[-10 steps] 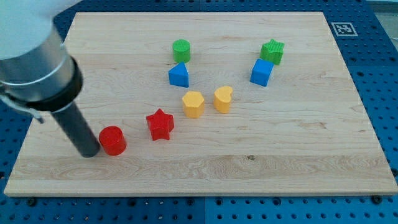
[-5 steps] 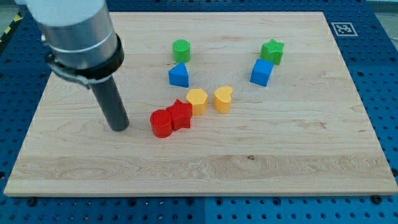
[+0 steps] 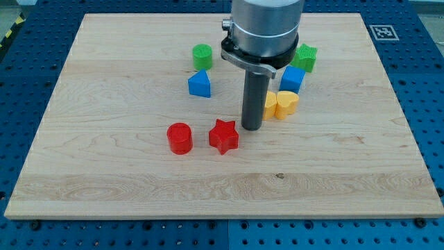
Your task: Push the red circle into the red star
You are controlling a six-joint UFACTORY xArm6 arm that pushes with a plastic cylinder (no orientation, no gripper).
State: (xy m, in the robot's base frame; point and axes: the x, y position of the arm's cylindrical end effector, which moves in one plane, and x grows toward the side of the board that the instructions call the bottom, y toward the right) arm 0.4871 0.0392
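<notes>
Red circle [image 3: 180,137] sits lower left of centre on the desk [image 3: 104,187], apart from the red star [image 3: 223,135] just to its right. No claw fitted: my tip [image 3: 251,128] is a bare rod, holding nothing, just right of the star, wrong side for the push. Circle lies left of tip, beyond the star. Yellow blocks [image 3: 284,104] touch behind the rod; blue triangle [image 3: 199,84] above.

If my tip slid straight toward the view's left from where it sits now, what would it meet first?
Probably the red star, just left of and slightly below my tip. It may only clip the star's upper edge. The red circle lies beyond.
</notes>
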